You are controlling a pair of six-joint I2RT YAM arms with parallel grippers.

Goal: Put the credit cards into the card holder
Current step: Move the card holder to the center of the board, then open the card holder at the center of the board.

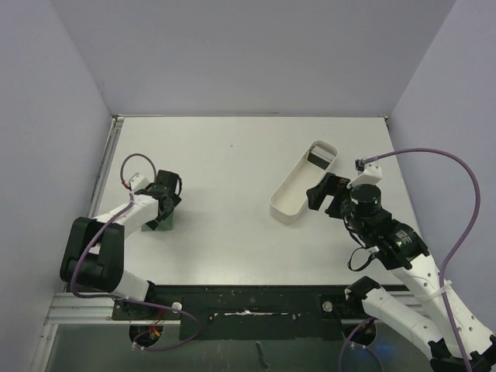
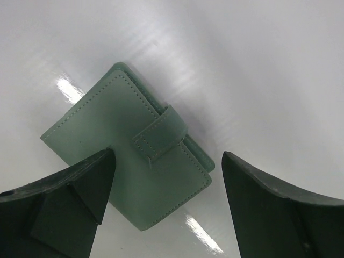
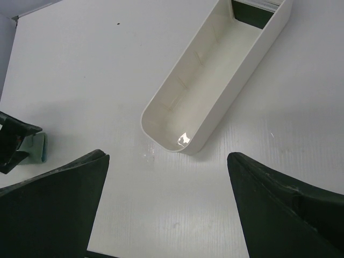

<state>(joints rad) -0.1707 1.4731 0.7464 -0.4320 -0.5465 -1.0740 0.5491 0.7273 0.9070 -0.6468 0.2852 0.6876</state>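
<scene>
**DESK:** What fills the frame?

**PHOTO:** A white table [image 1: 225, 178], walled on three sides. A long white tray [image 1: 284, 208] lies diagonally right of centre, and an arm stands at each side.

**DESK:** The arms?

**PHOTO:** The right end effector [image 1: 326, 194] hangs just beside the tray, on its right. Its fingers are spread wide and grip nothing, and its wrist view looks along the tray's length. The left end effector [image 2: 167, 157] hovers low over the card holder [image 2: 107, 126] at the table's left side. Its fingers are likewise spread, one over the holder's cover and one beside the holder. Whether a finger touches the cover cannot be told.

**DESK:** And the task's things?

**PHOTO:** The card holder lies flat and folded shut, well apart from the tray. The credit cards [image 1: 319, 157] show only as a dark shape at the tray's far end, and they cannot be counted.

**DESK:** The smallest detail?

**PHOTO:** The snap tab [image 2: 161, 134], strapped across the holder's closed edge.

**DESK:** So how far along?

**PHOTO:** By my reading, at the very start. No card is in the holder, none is in a grip, and the holder looks unopened. Opening it, fetching each card and sliding it in all remain to be done.
</scene>
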